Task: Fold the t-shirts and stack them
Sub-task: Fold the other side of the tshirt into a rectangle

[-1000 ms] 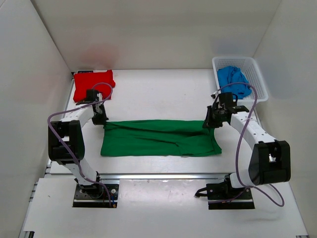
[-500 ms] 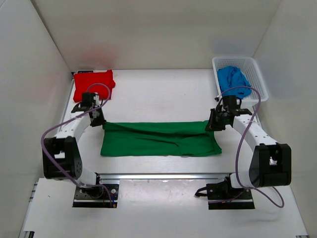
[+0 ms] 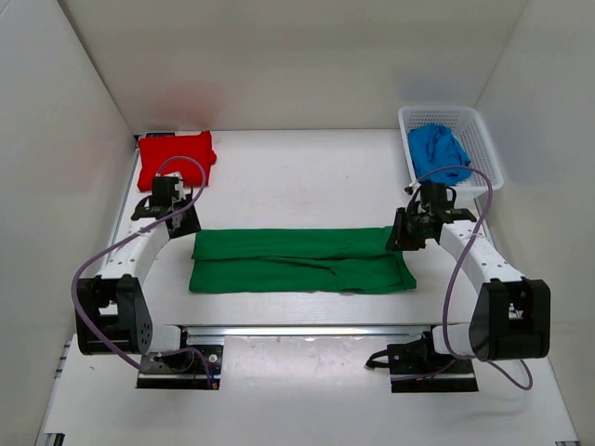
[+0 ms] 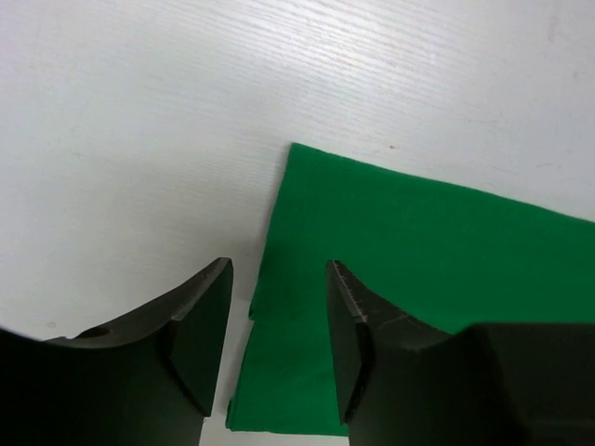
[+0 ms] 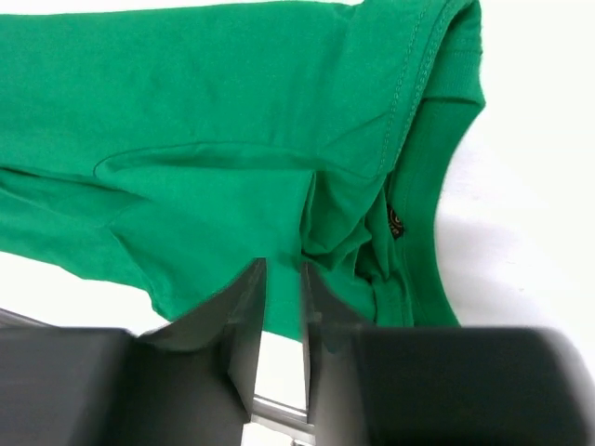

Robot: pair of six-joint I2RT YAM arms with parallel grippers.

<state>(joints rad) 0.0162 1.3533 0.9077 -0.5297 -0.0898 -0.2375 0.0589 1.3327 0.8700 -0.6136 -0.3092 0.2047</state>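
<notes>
Green t-shirt (image 3: 302, 259) flat, left pincer (image 4: 277, 283) released over its corner edge, right pincer (image 5: 283, 279) narrowly parted over collar edge

Green shirt (image 3: 302, 260) lies flat in a long folded strip; folded red shirt (image 3: 176, 158) beyond its left end, crumpled blue shirt (image 3: 439, 150) beyond its right.

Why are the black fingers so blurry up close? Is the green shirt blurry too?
Left wrist view: the fingers sit too near the lens and look soft, while the green shirt and table grain are sharp. Right wrist view: the same, with the shirt's stitching crisp. Top external view: evenly lit, everything sharp, only faint shadows.
</notes>
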